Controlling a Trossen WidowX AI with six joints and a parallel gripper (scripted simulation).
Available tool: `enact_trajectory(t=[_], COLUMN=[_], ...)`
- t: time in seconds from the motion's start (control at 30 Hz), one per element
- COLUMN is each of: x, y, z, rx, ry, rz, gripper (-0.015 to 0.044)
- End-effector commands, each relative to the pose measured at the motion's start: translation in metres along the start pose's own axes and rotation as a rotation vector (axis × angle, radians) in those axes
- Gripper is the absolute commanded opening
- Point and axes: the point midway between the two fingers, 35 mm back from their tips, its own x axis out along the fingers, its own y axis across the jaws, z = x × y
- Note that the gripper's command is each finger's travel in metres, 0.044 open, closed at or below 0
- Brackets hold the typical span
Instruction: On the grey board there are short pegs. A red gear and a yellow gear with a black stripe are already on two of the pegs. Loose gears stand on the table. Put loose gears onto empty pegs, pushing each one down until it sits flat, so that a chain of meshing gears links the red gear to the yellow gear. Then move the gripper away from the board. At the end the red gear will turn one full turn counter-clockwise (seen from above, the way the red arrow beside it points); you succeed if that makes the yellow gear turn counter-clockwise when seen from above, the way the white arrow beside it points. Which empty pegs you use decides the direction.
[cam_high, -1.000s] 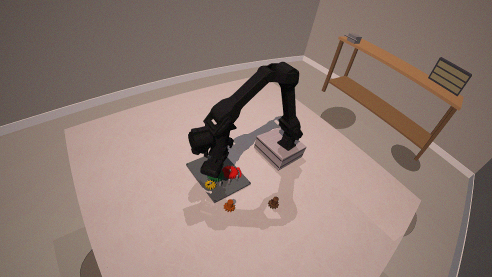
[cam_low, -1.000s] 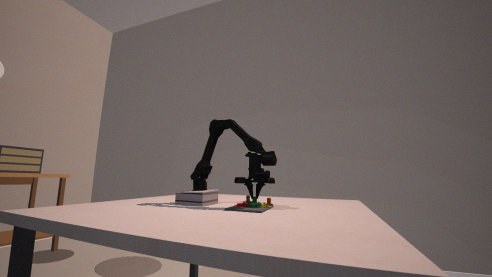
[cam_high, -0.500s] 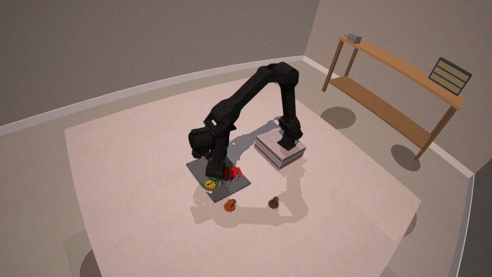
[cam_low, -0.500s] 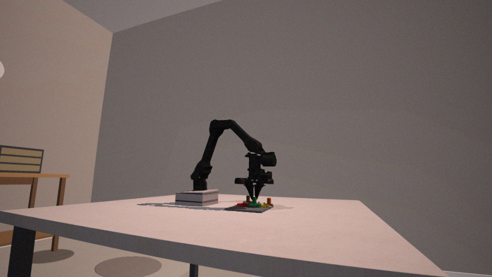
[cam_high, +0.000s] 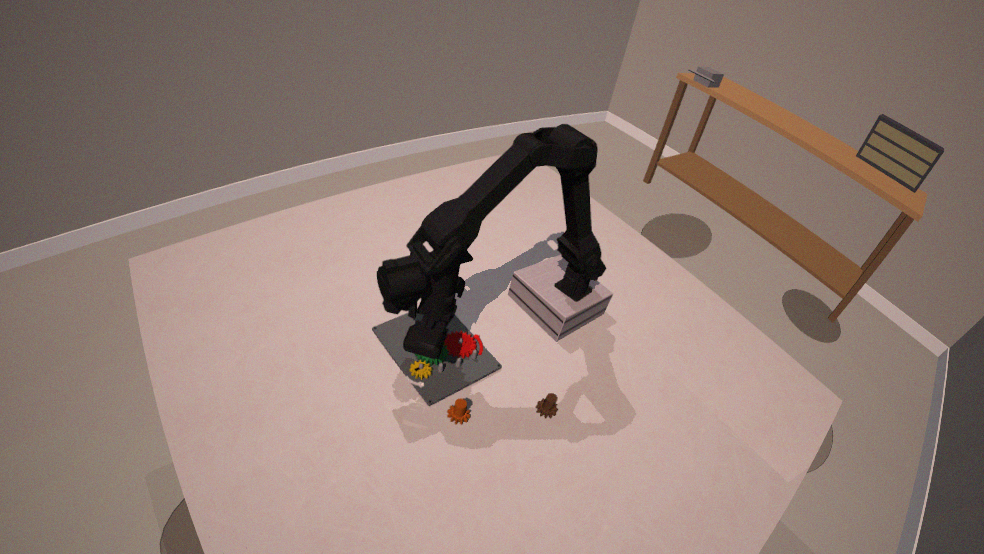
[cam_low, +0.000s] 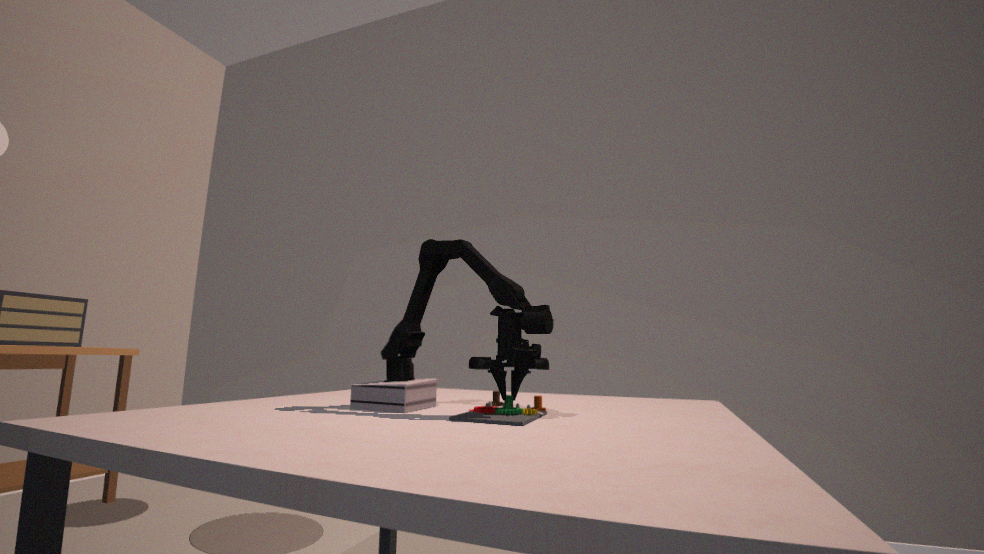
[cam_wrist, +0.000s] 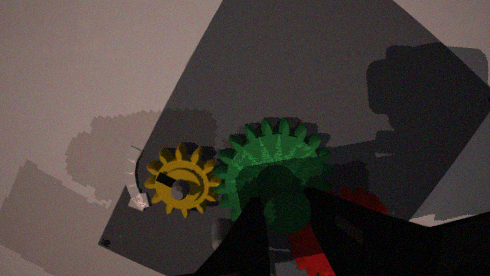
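My gripper (cam_low: 509, 399) (cam_wrist: 282, 201) is shut on the upright handle of the green gear (cam_high: 431, 359) (cam_low: 509, 410) (cam_wrist: 275, 145). The green gear is low over the grey board (cam_high: 482, 369) (cam_wrist: 300, 60) and looks level. Its teeth reach the yellow gear's edge (cam_high: 420, 370) (cam_wrist: 187, 205) in the wrist view. The red gear (cam_high: 457, 344) (cam_low: 484, 409) is on its other side, partly behind a finger in the wrist view. The green gear covers its peg, so full seating is unclear. An orange gear (cam_high: 459, 411) (cam_low: 538, 403) and a brown gear (cam_high: 547, 406) (cam_low: 495, 397) stand on the table.
An empty peg (cam_high: 442, 367) (cam_wrist: 220, 234) stands beside the yellow and green gears. More short pegs stand near the red gear. The white arrow (cam_wrist: 139, 201) is at the board's edge by the yellow gear. The arm's base block (cam_high: 559, 302) (cam_low: 393, 397) stands behind the board.
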Motion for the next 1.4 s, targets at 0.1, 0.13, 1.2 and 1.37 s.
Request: enact_trajectory(t=[0.1, 0.13, 1.2, 1.37], x=[0.001, 0.002, -0.088, -0.088], y=[-0.001, -0.001, -0.003, -0.003], z=[0.0, 0.0, -0.002, -0.002], rx=[0.111, 0.12, -0.003, -0.003], ry=[-0.001, -0.001, -0.001, -0.001], rz=[-0.001, -0.001, 0.002, 0.002], gripper=[0.0, 0.0, 0.044, 0.044])
